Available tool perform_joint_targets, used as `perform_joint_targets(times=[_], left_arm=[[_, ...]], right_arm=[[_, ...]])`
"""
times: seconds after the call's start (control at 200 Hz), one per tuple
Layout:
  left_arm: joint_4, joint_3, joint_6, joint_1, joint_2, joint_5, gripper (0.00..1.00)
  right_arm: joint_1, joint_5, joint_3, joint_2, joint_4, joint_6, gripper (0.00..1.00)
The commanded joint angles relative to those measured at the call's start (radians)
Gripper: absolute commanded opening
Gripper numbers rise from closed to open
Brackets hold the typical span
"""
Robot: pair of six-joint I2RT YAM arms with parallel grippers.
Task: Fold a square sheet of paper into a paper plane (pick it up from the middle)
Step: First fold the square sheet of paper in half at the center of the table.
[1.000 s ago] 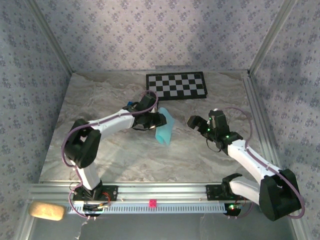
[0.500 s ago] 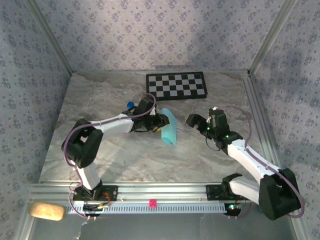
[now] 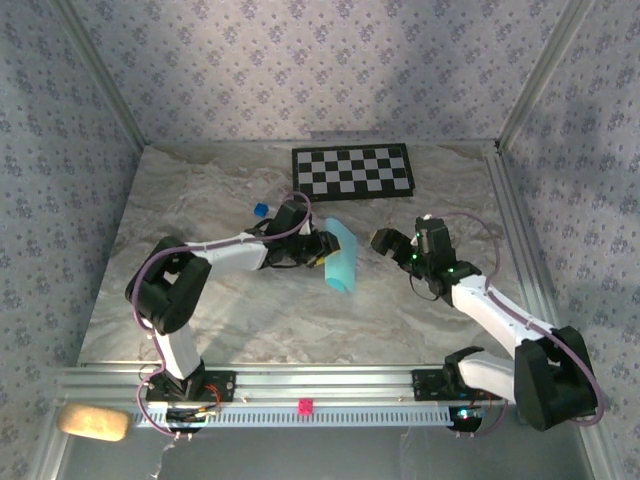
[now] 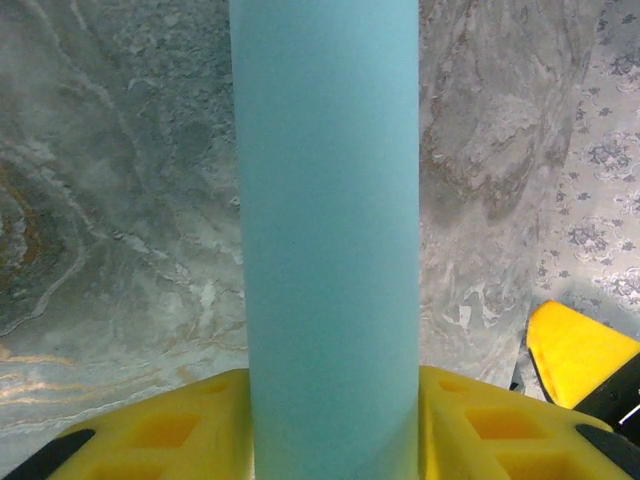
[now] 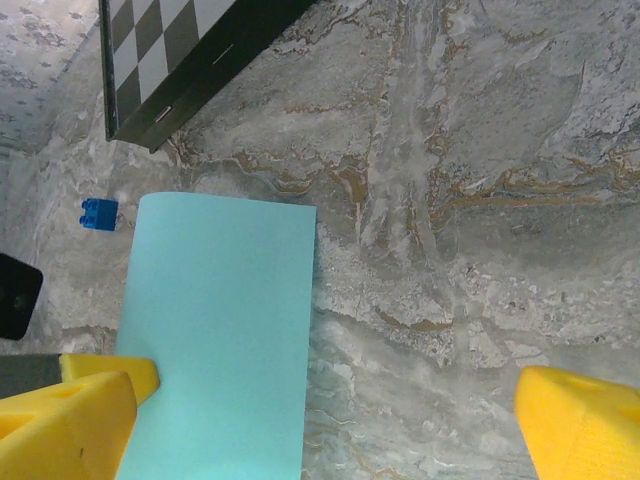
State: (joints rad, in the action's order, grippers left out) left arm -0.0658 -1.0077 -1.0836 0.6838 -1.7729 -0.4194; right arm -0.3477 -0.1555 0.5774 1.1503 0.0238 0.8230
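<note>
square sheet of paper (image 4: pixel 330 230), left tool (image 4: pixel 333 385) half-hidden

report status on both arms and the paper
Left fingers shut on the sheet of paper, mid-table. Right fingers open, one tip beside the sheet's edge. Blue cube and checkerboard behind, apart from it.

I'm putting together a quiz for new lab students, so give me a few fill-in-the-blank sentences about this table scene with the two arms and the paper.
The left gripper grips the sheet of paper, whose colour is light ____.
On the right gripper the jaws stand ____.
The checkerboard lies at the ____ edge of the table.
The small cube sits nearest the ____ arm.
Missing words: blue; open; far; left.
</note>
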Motion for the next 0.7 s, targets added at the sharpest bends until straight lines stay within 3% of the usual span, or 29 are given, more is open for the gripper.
perform_joint_targets(times=[0.0,0.695], left_arm=[[-0.034,0.022,-0.006,-0.008,-0.003,-0.002,0.43],[-0.084,0.073,-0.035,-0.019,-0.026,0.005,0.44]], right_arm=[[-0.01,-0.018,0.041,0.024,-0.02,0.026,0.98],[-0.017,-0.095,0.044,0.069,-0.047,0.039,0.93]])
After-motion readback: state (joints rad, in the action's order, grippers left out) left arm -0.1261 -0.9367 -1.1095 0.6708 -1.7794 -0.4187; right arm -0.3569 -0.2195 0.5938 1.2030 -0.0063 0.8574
